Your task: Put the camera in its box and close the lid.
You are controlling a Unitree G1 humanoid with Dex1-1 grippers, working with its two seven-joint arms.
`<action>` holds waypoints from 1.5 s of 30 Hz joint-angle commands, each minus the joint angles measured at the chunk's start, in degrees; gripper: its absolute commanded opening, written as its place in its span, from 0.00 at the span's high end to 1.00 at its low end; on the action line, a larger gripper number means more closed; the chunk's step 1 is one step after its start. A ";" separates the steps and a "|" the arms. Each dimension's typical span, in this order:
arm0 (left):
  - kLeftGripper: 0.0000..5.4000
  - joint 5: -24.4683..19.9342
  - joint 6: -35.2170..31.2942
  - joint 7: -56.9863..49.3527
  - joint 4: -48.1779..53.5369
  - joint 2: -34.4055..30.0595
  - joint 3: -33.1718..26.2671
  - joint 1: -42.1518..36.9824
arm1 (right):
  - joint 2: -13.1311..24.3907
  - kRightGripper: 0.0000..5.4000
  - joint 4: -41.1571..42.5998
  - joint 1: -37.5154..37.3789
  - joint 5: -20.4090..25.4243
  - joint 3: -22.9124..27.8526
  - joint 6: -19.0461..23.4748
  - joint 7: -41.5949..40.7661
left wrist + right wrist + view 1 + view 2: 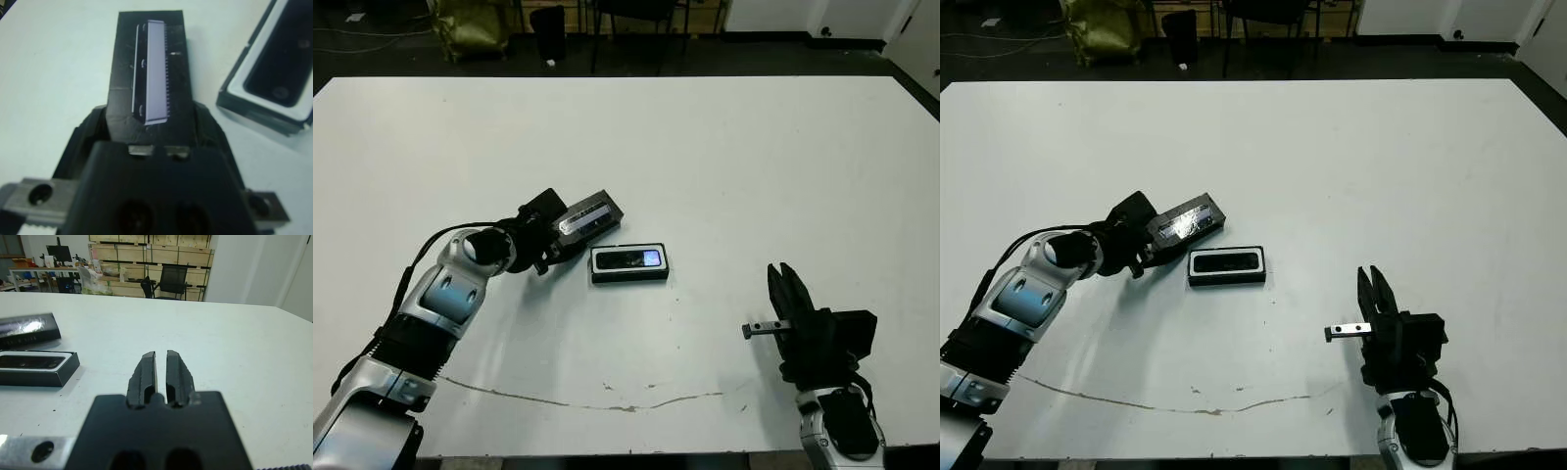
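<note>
Left gripper (551, 238) pinches the lid (591, 219) by one end, just beside the box (628, 263) (camera (625, 259) seated inside). Right gripper (785, 289) sits well apart, fingers pressed together.

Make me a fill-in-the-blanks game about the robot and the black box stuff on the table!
1. The left gripper is shut on the ____.
2. The camera lies inside the ____.
3. The lid has a shiny ____ along its top.
4. The right gripper holds ____ and its fingers are shut.

Missing words: lid; box; stripe; nothing
</note>
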State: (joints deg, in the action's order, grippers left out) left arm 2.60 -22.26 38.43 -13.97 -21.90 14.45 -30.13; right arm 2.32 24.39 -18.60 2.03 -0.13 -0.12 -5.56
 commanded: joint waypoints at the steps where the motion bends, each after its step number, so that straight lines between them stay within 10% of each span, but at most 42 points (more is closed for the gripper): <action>1: 0.54 -2.54 -1.66 1.81 1.12 -1.29 -3.03 -1.18 | -0.15 1.00 -0.88 -0.75 -0.15 -0.19 -0.02 0.52; 9: 0.54 -8.05 -5.06 8.60 3.04 -4.73 -6.93 -7.10 | -0.18 1.00 -0.56 -0.90 -0.20 -0.56 0.53 0.30; 19: 0.54 -6.52 -3.82 23.63 2.37 -9.56 1.59 -15.39 | -0.11 1.00 -1.52 -0.49 0.42 -0.74 -0.63 -0.29; 45: 0.54 -3.97 0.03 31.19 -11.07 2.36 11.19 -17.14 | -0.07 1.00 -2.73 -0.47 -0.27 -0.89 -1.38 0.15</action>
State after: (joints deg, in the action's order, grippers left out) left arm -2.15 -22.00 69.82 -24.30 -19.63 24.72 -48.88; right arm 1.92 22.68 -18.58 1.37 -1.04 -1.97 -5.17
